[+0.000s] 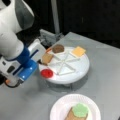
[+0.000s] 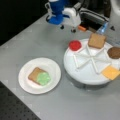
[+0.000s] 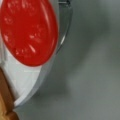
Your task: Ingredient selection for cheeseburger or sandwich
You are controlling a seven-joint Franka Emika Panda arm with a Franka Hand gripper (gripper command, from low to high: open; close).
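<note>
Claw (image 2: 67, 28) hangs beside the tomato disc (image 1: 46, 73); it is open.

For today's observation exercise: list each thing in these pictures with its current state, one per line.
Bread slice: flat on paper plate.
Lettuce: on that bread.
Tomato disc: on divided tray.
Second bread slice: on tray.
Patty: on tray.
Cheese square: on tray.
Gripper: beside tray, nearest tomato.

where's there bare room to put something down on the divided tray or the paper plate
On the round white divided tray, the wedges at a front view's bottom-left, between the red tomato disc and yellow cheese square, are bare. The top edge is crowded: tan bread slice, brown round patty. The white paper plate has free rim beside the bread with green lettuce.
</note>
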